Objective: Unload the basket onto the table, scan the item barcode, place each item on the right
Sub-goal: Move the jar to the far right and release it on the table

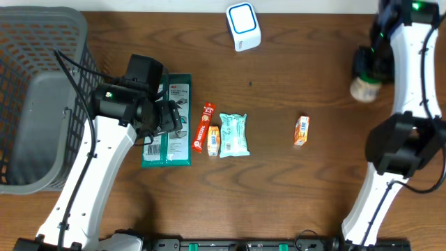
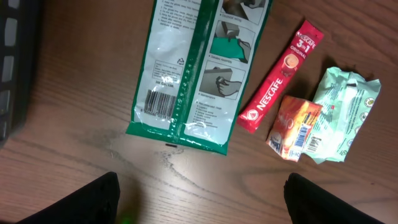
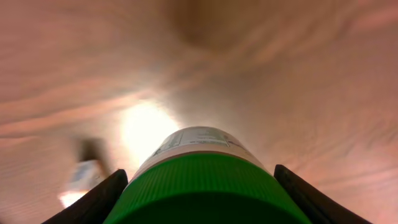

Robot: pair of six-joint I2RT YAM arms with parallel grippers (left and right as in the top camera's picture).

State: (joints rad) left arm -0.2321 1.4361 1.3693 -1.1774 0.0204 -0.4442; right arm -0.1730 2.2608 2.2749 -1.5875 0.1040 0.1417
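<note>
As befits a scan not yet made, finds the green-capped bottle (image 3: 199,183) out at two o'clock of the table (image 1: 279,195), well apart from the white scanner (image 1: 244,26) at twelve o'clock. Clamps it in the right gripper (image 3: 200,190), jaws part-way open and closed on the bottle's sides, one finger at nine and one at three o'clock of the cap in the wrist view. Shows a strip of white label beyond the cap; cannot tell whether a barcode lies there, nor whether the bottle touches the wood. Probably gripped from the cap end so that the labelled body stays free to face the scanner.

Moving outward, leaves a small orange packet (image 1: 301,130) alone at three o'clock of the table's middle. Groups the rest near the middle: pale green pouch (image 1: 233,134), orange sachet (image 1: 214,139) touching it, red Nescafe stick (image 1: 203,127) just beside, and long green packet (image 1: 171,122) toward nine o'clock, its barcode face up in the left wrist view. Seems laid flat and spread for easy picking one by one.

Hovers the left gripper (image 2: 200,199) over that green packet's near end, jaws wide apart and holding nothing, likely waiting its turn. Sets the grey basket (image 1: 42,104) at nine o'clock, presumably for scanned goods.
</note>
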